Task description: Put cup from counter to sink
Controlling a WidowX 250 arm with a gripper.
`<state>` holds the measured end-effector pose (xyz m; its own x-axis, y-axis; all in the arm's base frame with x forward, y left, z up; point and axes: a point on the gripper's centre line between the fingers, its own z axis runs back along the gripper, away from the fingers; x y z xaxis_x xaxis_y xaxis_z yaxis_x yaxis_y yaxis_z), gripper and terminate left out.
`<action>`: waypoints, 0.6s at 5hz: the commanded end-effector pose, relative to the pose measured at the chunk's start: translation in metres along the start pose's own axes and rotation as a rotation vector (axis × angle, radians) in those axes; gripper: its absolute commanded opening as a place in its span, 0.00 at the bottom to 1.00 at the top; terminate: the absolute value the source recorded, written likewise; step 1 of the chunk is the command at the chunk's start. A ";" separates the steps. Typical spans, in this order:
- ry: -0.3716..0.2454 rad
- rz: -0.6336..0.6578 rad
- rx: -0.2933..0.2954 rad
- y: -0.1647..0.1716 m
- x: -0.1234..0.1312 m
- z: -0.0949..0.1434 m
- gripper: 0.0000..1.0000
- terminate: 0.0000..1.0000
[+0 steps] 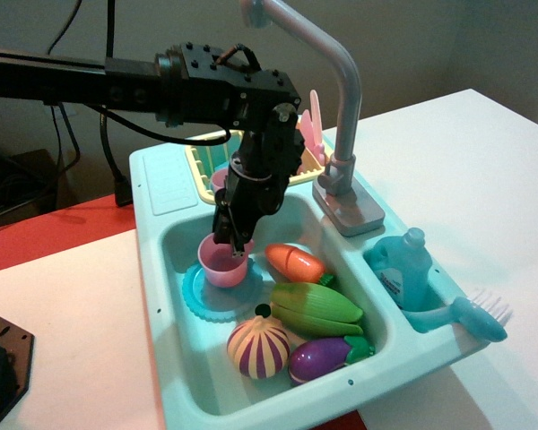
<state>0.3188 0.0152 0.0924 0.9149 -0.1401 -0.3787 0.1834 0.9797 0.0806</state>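
Cup: one small translucent pink cup [221, 266], upright, mouth up, inside the sink on or just above the blue toy plate [217, 294], toward the basin's rear-left part — contact with the plate is likely but I cannot confirm it.
Handling, judged: thin moulded plastic, so light and stiff; smooth tapered wall, likely slippery; no handle. Little risk of breakage, more of tipping or skidding when let go.
Hold point, judged: the rim is the sensible place — one finger inside, one outside the wall — since the taper gives poor purchase lower down.
Gripper: black gripper [232, 244] comes down from above, fingers closed on the cup's far rim; it holds the cup.
Sink: one deep light-teal basin [174, 242], set near the front edge of the white desk [484, 170]; one grey faucet [341, 134] at its back-right rim.
Counter: one ribbed teal ledge [166, 184] at the unit's back-left corner, nothing on it.
Toy food in basin, counted: one orange carrot piece [294, 262], one green corn husk [316, 308], one striped onion [258, 347], one purple eggplant [327, 356] — four, all right of or in front of the cup, none touching it.
Side compartment: one blue bottle [402, 267], one brush [466, 315], toward the desk's right side.
Rack: one yellow dish rack [200, 161] behind the basin, pink items inside partly hidden; count unclear.
Progress, judged: cup is in the sink; only release remains.
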 end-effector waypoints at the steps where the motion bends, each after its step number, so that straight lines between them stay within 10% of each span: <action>1: -0.037 0.042 -0.006 0.004 -0.011 0.021 1.00 0.00; 2: -0.061 0.069 -0.010 0.011 -0.024 0.043 1.00 0.00; 3: -0.096 0.078 0.029 0.020 -0.043 0.073 1.00 1.00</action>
